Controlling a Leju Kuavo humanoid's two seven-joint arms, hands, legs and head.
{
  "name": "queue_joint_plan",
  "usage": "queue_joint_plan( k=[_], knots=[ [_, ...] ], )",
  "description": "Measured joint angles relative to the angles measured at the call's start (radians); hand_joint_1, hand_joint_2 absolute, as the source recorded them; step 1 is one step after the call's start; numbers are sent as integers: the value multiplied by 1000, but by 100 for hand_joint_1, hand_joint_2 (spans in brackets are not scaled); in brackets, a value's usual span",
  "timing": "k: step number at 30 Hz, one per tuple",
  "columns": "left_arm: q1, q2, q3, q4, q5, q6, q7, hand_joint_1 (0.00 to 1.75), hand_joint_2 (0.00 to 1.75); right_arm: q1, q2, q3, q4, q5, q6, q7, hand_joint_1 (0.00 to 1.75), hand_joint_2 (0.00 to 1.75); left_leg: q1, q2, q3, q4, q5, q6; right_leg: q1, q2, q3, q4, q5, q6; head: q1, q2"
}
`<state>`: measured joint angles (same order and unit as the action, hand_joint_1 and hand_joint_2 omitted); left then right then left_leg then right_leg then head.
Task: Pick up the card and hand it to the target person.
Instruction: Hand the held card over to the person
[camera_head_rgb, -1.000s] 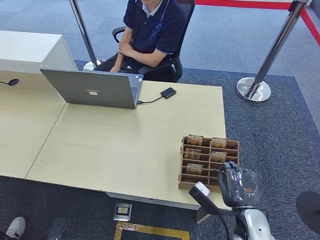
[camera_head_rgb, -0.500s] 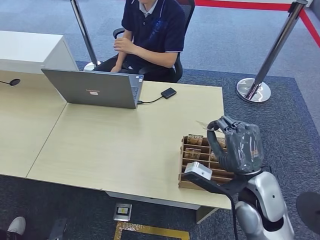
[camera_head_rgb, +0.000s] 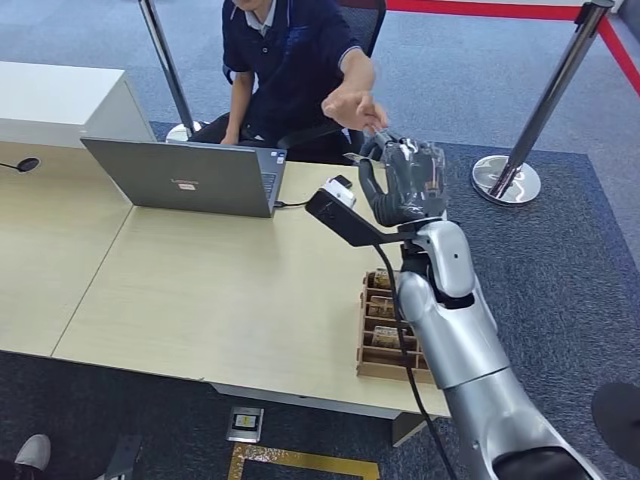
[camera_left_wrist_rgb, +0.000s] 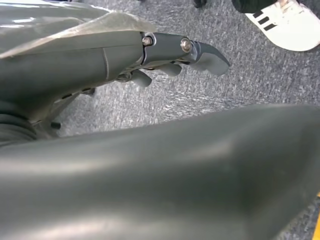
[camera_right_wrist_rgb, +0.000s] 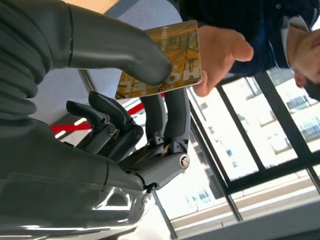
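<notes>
Already the handover is nearly complete. The right hand (camera_head_rgb: 404, 180) is raised beyond the far edge of the worktop (camera_head_rgb: 226, 280), well past the card tray (camera_head_rgb: 385, 335) it rises from, and pinches the card (camera_right_wrist_rgb: 162, 60) between thumb and fingers. The right wrist view shows this plainly: the thumb lies across the card's face, darker fingers (camera_right_wrist_rgb: 175, 115) back it from behind, and the person's hand (camera_right_wrist_rgb: 220, 52) touches the card's outer edge — seemingly closing on it.

From the head view, the seated person (camera_head_rgb: 294, 70) reaches an arm toward the right hand, their fingers (camera_head_rgb: 362, 105) just above it; the card itself is too small to make out there.

So picking up and carrying look done. What remains, as I judge it, is the release — letting the card go once the person grips it firmly.

The left hand (camera_left_wrist_rgb: 166, 55) hangs over carpet with fingers loosely extended, holding nothing.
</notes>
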<state>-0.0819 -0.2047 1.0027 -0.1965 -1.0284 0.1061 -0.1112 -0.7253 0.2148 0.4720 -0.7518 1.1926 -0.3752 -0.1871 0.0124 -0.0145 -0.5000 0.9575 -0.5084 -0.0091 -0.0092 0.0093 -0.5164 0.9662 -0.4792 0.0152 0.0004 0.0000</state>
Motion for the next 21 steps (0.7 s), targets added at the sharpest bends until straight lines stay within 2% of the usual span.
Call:
queue_joint_plan(
  k=[7,19,20,21],
  knots=[
    [0,2,-6,0,-18,-5,1,0,0,-87,52,-26,209,1,-4,8,175,175,0,0,0,0,0,0,0,0,0,-1,0,0,0,0],
    [0,13,-6,0,-21,-9,4,0,0,-116,98,-42,309,9,-9,-1,175,175,0,0,0,0,0,0,0,0,0,-1,0,0,0,0],
    [0,14,-6,0,-21,-9,5,0,0,-117,100,-45,312,8,-10,-6,150,175,0,0,0,0,0,0,0,0,0,-1,0,0,0,0],
    [0,15,-6,0,-21,-10,6,0,0,-117,103,-48,314,5,-12,-11,106,175,0,0,0,0,0,0,0,0,0,-1,0,0,0,0]
  ],
)
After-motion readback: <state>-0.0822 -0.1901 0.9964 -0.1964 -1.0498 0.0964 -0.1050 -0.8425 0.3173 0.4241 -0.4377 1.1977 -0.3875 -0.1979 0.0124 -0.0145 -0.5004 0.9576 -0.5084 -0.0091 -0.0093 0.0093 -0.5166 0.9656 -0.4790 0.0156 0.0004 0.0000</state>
